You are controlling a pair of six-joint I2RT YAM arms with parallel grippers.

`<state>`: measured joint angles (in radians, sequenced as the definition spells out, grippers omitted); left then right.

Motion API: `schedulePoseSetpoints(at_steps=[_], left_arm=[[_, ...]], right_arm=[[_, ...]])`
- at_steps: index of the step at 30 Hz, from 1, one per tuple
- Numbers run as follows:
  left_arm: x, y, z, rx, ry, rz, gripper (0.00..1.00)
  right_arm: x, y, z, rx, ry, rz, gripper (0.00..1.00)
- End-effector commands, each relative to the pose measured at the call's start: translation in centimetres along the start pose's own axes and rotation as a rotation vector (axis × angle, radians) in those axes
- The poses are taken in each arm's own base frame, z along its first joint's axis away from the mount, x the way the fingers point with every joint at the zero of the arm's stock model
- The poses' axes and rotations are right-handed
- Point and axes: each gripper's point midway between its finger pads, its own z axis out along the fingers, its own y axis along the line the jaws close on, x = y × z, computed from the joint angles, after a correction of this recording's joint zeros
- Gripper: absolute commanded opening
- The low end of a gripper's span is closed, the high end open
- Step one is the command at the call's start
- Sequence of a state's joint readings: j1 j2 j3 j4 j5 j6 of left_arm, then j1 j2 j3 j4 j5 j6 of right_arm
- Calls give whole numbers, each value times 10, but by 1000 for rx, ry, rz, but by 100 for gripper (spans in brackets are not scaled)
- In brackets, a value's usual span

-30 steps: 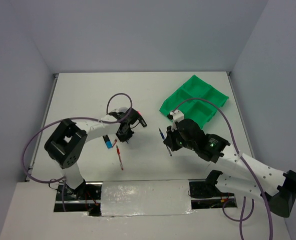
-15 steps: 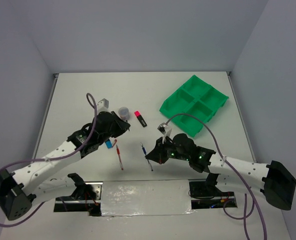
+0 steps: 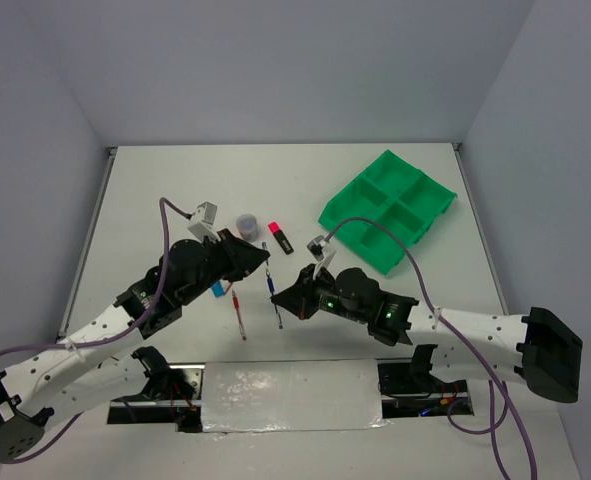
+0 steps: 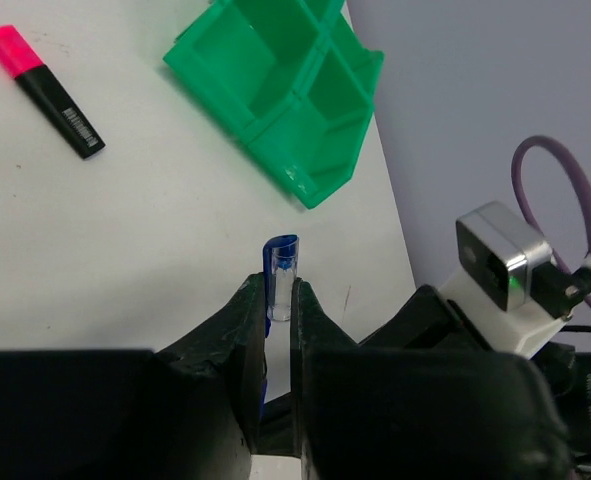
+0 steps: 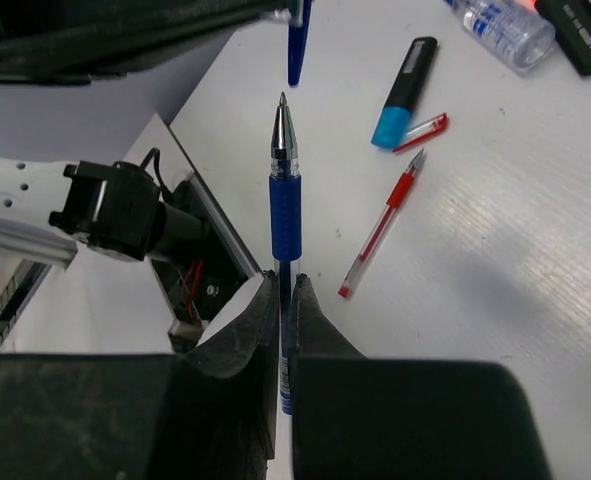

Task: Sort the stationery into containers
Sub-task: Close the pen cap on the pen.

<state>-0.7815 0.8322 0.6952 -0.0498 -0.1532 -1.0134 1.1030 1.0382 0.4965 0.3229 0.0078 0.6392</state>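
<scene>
Clamping a blue pen (image 5: 284, 200), the right gripper (image 5: 285, 290) aims its tip at a blue cap (image 4: 281, 262) pinched by the left gripper (image 4: 278, 300) just ahead; 1 red pen (image 5: 380, 235) lies on the table.

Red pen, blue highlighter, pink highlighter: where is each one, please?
Red pen (image 5: 380, 232): right wrist view, middle of barrel.
Blue highlighter (image 5: 406, 90): right wrist view, black body.
Pink highlighter (image 4: 53, 96): left wrist view, black body.
</scene>
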Motion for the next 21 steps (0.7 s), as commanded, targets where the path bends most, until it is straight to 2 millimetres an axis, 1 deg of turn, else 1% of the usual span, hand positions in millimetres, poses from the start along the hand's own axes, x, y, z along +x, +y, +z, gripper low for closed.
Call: schedulePoseSetpoints(at_steps=[1,2,4,8,14,15,21], left_arm=[[-7,-22,-5,114,-35,38,0],[-9,-25,-7,128,-44,40,0],[-8,-23,-8,129,-50,53,0],[-12,-27,-11,156,-75,64,0],[-12,-28,-13,172,-79,76,0],[-11,-29,-13,178,-78,77,0],[-8,-26,-11,174,-71,77,0]], right_arm=[[-39,20,4,-26,-126,3,0],[-40,20,4,-26,-126,0,0],[-41,24,4,-38,-120,-3,0],[-36,26,5,-57,-101,22,0],[-41,27,2,-50,-122,20,0],[-45,28,2,-48,-130,18,0],[-48,27,1,-32,-135,11,0]])
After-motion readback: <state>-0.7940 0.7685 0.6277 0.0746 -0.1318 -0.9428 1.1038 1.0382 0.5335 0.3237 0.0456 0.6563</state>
